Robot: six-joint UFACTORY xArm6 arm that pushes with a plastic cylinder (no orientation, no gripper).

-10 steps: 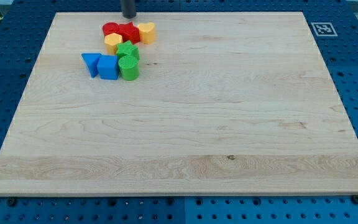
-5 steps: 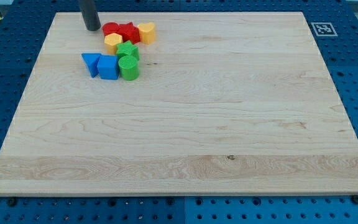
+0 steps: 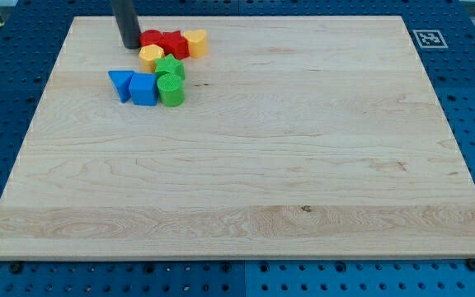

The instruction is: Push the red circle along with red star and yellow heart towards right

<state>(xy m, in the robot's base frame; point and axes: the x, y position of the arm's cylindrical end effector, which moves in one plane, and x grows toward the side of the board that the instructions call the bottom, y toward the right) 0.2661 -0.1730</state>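
Red circle (image 3: 150, 38) sits near the desk's (image 3: 303, 165) top-left part, with the red star (image 3: 172, 42) touching it on the view's right and the yellow heart (image 3: 195, 42) just right of the star, so the three form a short row. Dark rod comes down from the view's top; its tip (image 3: 129, 44) is at the red circle's left edge, touching or nearly so. No jaws on this arm, just the rod. Below the row: a yellow block (image 3: 150, 57), shape unclear, tucked under the red circle; a green star-like block (image 3: 169, 68) beside it; a green cylinder (image 3: 171, 89) lower down. Two blue blocks lie to the view's left of the green cylinder, a blue triangle-like one (image 3: 121, 83) and a blue block (image 3: 143, 89) touching the cylinder. A fiducial tag (image 3: 427, 38) marks the top-right corner.
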